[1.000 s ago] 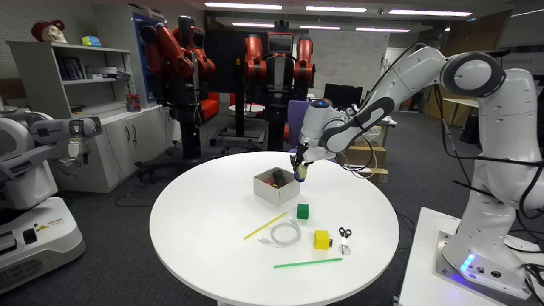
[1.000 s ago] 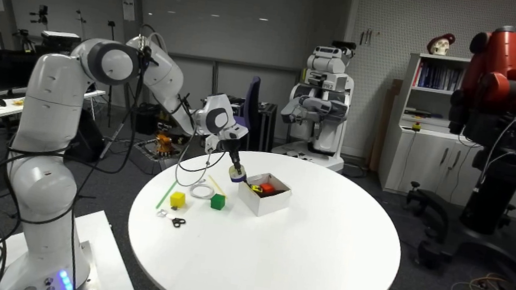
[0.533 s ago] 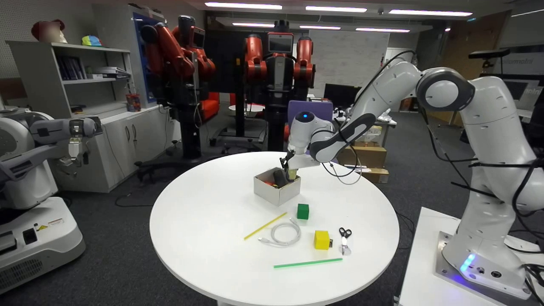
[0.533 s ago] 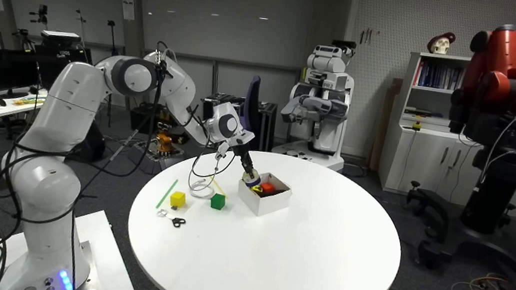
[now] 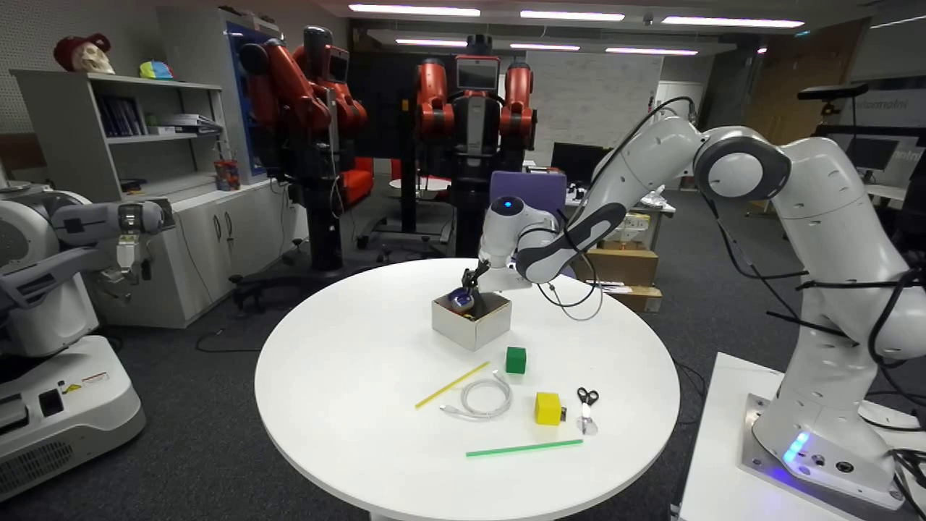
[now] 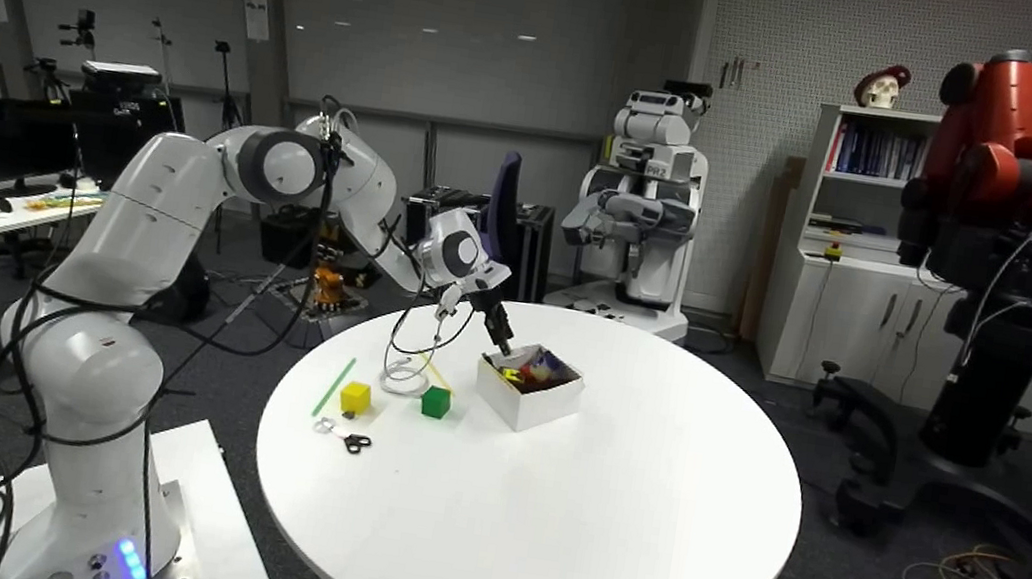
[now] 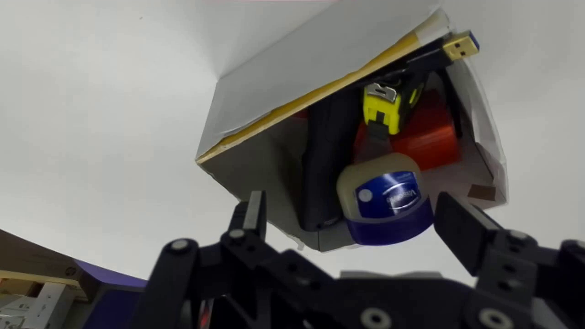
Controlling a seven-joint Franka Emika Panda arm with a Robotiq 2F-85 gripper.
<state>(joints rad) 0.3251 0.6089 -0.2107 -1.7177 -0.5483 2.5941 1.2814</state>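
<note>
My gripper (image 7: 349, 196) stands open in the wrist view, its fingers (image 7: 461, 226) spread to either side of a jar. That jar (image 7: 388, 196) has a blue label, a dark blue lid and a pale body. It lies tilted at the opening of a white box (image 7: 315, 77); whether the right finger touches it I cannot tell. Inside the box are a black object (image 7: 327, 160), a yellow tape measure (image 7: 384, 107) and a red item (image 7: 427, 141). In both exterior views the gripper (image 5: 470, 281) is just above the box (image 6: 525, 407).
On the round white table (image 5: 347, 405) lie a green cube (image 5: 516, 359), a yellow cube (image 5: 548, 409), scissors (image 5: 587, 405), a coiled white cable (image 5: 486, 405), a yellow stick (image 5: 452, 385) and a green stick (image 5: 524, 448). A USB plug (image 7: 460, 45) pokes over the box rim.
The arm has carried the jar from beside the box to over it. Within the last half second the fingers have spread and the jar has come loose, tipping into the box.
</note>
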